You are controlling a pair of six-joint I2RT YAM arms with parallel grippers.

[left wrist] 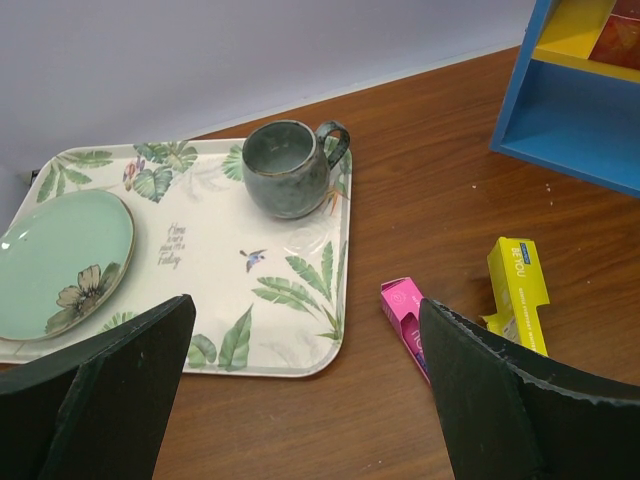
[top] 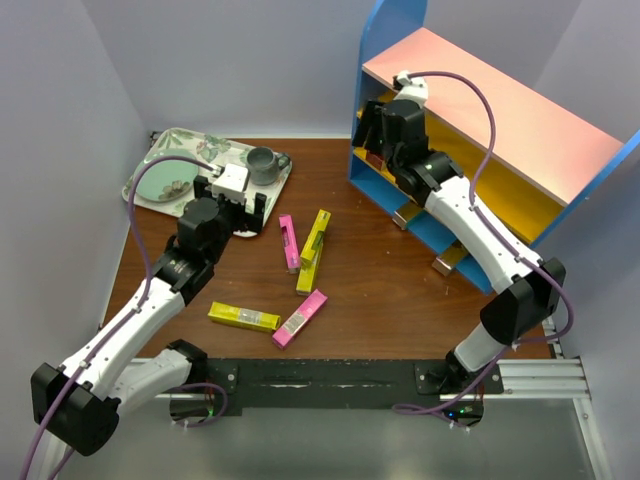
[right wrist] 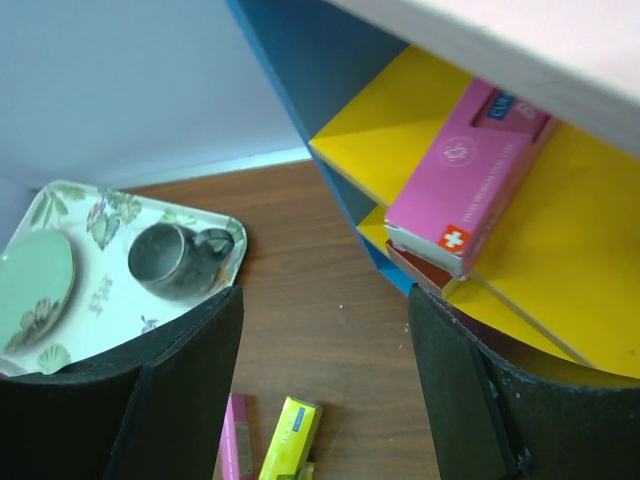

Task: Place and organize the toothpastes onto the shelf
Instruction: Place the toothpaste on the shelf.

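Grey-lilac walls closed round a brown wooden desk (top: pixel 380 290). Toward its far left corner the left hand (left wrist: pixel 308 305) hung spread and empty over the near right corner of the floral tray (left wrist: pixel 200 250), which carried a grey mug (left wrist: pixel 290 165) and a green plate (left wrist: pixel 60 255). Just to the right of that hand, on bare wood, lay a pink carton (top: pixel 288 242), its long axis running roughly from far edge to near edge. A yellow carton (top: pixel 316 238) lay close beside it on much the same line. Three more loose cartons (top: pixel 243 317) were scattered toward the near edge.

The right hand (right wrist: pixel 325 295) was also spread with nothing in it. It was held up at the shelf (top: pixel 500 110) in the far right corner, facing a yellow board where a shelved pink carton (right wrist: pixel 470 180) rested, with a dark red carton (right wrist: pixel 420 272) on the shelf below.

The left arm looked much the nearer to the loose toothpastes, so the next pick probably fell to it. That called for a short shift right, with the fingers closing across the pink carton's narrow width.
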